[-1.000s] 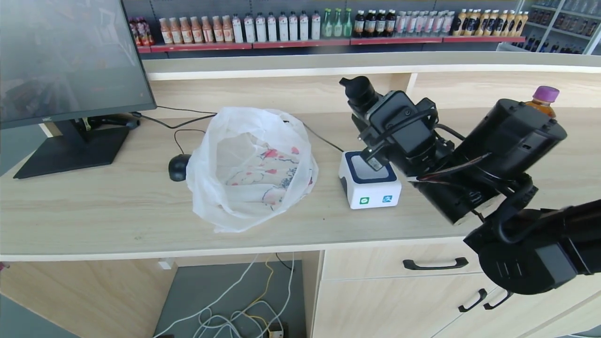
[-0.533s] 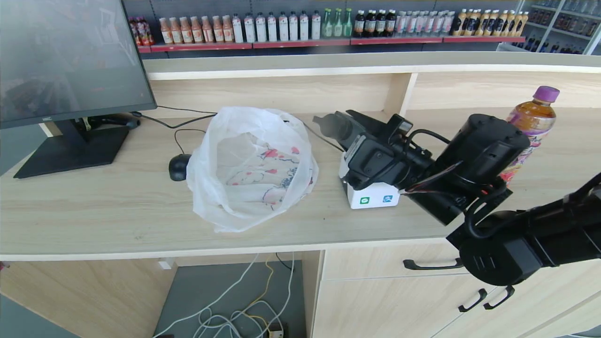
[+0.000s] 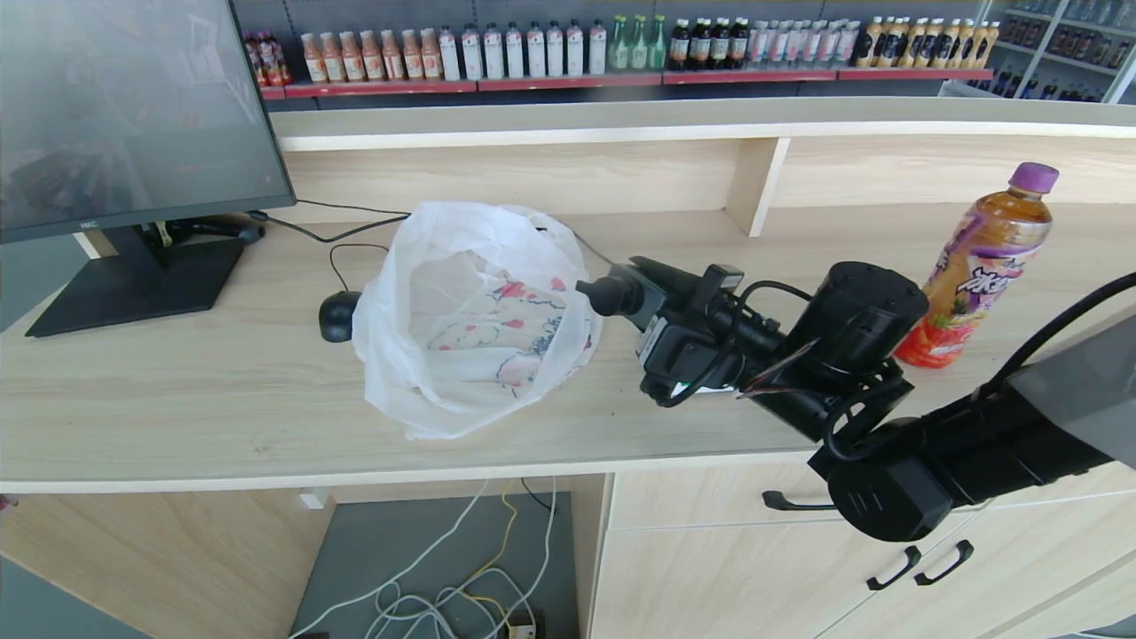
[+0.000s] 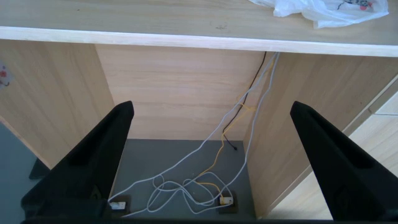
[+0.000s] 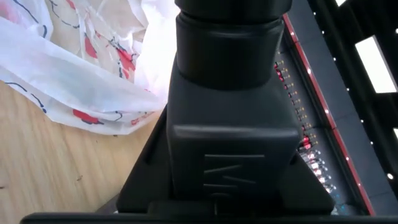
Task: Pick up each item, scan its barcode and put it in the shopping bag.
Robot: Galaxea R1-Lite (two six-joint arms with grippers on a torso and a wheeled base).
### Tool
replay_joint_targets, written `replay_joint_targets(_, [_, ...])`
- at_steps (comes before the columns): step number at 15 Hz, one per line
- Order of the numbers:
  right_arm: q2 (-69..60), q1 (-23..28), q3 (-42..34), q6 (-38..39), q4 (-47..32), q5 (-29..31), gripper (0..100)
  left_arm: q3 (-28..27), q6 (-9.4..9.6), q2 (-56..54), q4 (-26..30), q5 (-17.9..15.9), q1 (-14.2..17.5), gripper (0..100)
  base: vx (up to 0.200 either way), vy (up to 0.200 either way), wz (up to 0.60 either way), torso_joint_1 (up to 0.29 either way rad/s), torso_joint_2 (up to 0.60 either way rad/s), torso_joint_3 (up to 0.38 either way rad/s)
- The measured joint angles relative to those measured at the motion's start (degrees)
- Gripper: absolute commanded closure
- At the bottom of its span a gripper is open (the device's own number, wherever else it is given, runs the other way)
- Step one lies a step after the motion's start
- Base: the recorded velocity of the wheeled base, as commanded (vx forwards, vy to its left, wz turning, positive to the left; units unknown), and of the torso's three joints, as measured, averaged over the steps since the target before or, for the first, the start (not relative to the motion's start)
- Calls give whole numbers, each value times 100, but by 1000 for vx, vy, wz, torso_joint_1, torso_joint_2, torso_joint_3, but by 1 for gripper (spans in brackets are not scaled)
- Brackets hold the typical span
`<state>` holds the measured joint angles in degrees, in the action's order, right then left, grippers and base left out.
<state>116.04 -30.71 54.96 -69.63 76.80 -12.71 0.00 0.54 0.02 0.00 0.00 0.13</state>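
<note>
1. Clamps a dark bottle (image 3: 608,295) in the right gripper (image 3: 635,288), fingers closed on its body, cap end pointing left.
2. Holds that bottle above the counter (image 3: 222,390), just beside the right rim of the shopping bag (image 3: 475,319); cannot tell whether touching.
3. Hangs the left gripper (image 4: 211,112) just in front of the counter's near edge, fingers spread wide with nothing between, over loose cables (image 4: 205,180) on the floor.
4. Shows the bag slumped mid-counter, mouth open, a mouse (image 3: 337,317) just to its left and a monitor (image 3: 133,115) at far left.
5. Shows an orange drink bottle (image 3: 976,266) with a purple cap upright at the counter's right end, well apart from the bag.
</note>
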Motion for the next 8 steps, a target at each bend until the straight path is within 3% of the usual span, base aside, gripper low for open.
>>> replay_joint_targets(8, [-69, 347, -295, 252, 315, -138, 100, 0, -2, 0, 0, 0, 2, 0, 0, 0, 0, 0, 0, 0])
